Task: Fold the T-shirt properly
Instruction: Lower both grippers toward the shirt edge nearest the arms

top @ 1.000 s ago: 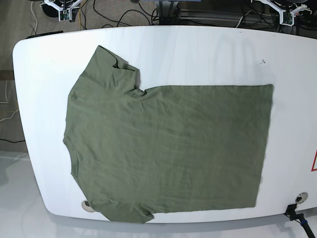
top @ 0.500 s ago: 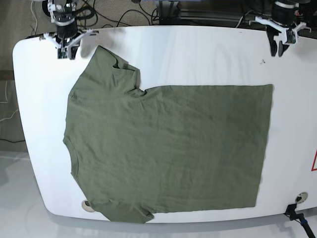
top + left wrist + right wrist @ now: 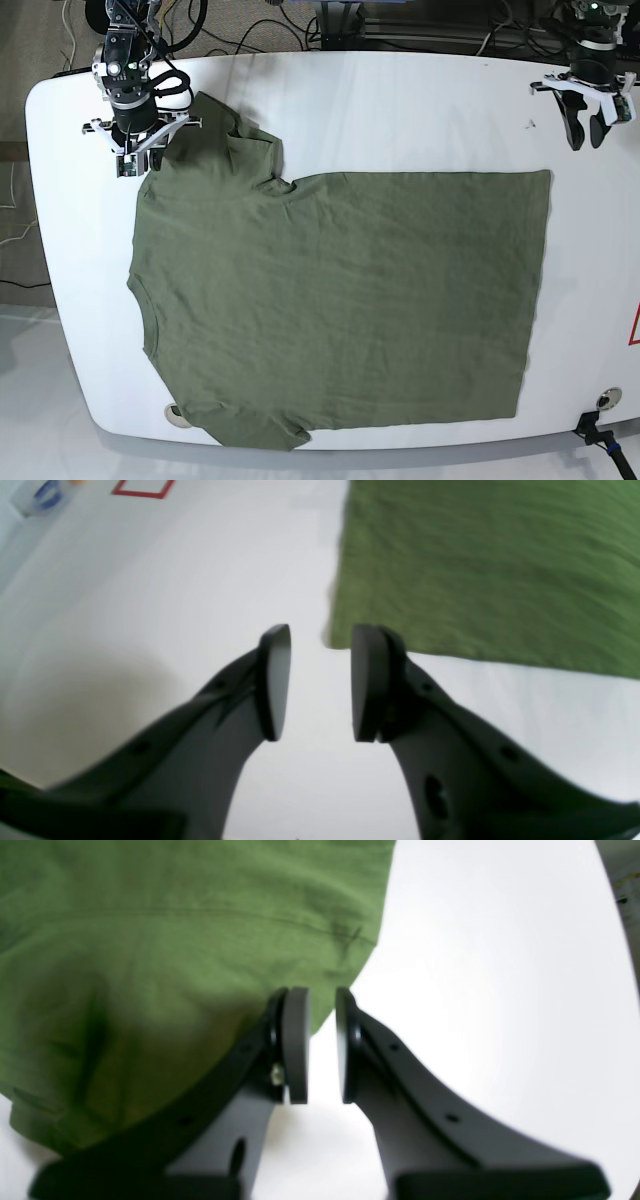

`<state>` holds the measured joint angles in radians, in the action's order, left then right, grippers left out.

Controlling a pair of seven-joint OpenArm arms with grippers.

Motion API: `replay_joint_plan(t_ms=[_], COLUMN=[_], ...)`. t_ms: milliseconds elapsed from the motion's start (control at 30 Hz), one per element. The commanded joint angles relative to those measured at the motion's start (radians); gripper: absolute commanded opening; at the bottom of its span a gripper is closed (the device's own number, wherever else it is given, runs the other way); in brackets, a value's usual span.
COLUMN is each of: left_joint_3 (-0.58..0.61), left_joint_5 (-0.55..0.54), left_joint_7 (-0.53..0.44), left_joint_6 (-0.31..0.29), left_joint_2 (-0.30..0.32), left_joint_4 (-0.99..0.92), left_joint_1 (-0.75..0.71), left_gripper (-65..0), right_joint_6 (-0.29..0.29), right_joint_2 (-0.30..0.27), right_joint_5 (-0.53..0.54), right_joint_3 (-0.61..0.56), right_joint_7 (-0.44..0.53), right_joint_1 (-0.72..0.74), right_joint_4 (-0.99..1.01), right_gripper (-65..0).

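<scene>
The olive-green T-shirt [image 3: 340, 300] lies flat on the white table [image 3: 400, 110], neck to the left and hem to the right. My right gripper [image 3: 136, 162] hovers at the outer edge of the far sleeve [image 3: 205, 125]. In the right wrist view the gripper [image 3: 320, 1045] has a narrow empty gap between its jaws, at the edge of the sleeve [image 3: 175, 940]. My left gripper [image 3: 588, 136] is over bare table just beyond the far hem corner [image 3: 546, 176]. In the left wrist view it [image 3: 315, 680] is open and empty, with that corner [image 3: 334, 641] just ahead of the fingertips.
A red mark [image 3: 634, 326] is at the table's right edge and also shows in the left wrist view [image 3: 142, 487]. Round holes [image 3: 607, 398] sit near the front corners. Cables [image 3: 250, 25] lie behind the table. A black clamp [image 3: 592, 432] is at the front right.
Both arms have moved in from the back edge over the table. The right gripper moved to the far sleeve, the left gripper toward the far hem corner. The shirt has not moved.
</scene>
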<state>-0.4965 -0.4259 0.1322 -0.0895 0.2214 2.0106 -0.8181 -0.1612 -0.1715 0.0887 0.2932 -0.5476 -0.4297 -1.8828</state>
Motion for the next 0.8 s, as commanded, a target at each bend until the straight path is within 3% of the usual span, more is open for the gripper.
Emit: replay_joint_plan(t_ms=[0, 267, 500, 767], left_joint_3=[-0.001, 0.014, 0.058, 0.082], left_joint_5=[-0.004, -0.007, -0.006, -0.007], left_joint_7=[-0.019, 0.036, 0.069, 0.079], left_joint_6=[-0.003, -0.004, -0.001, 0.001], left_joint_2=[0.01, 0.012, 0.012, 0.012], left_joint_4=[0.016, 0.0, -0.008, -0.016], left_joint_1=[0.005, 0.1, 0.174, 0.209], left_gripper=[-45.7, -45.4, -45.2, -44.8], right_joint_6=[-0.002, -0.003, -0.003, -0.007], right_joint_2=[-0.009, -0.008, -0.008, -0.01], right_joint_5=[0.006, 0.004, 0.089, 0.11], right_joint_3=[0.005, 0.018, 0.163, 0.215], right_joint_7=[0.011, -0.02, -0.025, -0.018], right_joint_1=[0.002, -0.079, -0.106, -0.104], right_joint_4=[-0.015, -0.119, -0.165, -0.145], right_gripper=[-55.9, -52.7, -49.9, -47.3])
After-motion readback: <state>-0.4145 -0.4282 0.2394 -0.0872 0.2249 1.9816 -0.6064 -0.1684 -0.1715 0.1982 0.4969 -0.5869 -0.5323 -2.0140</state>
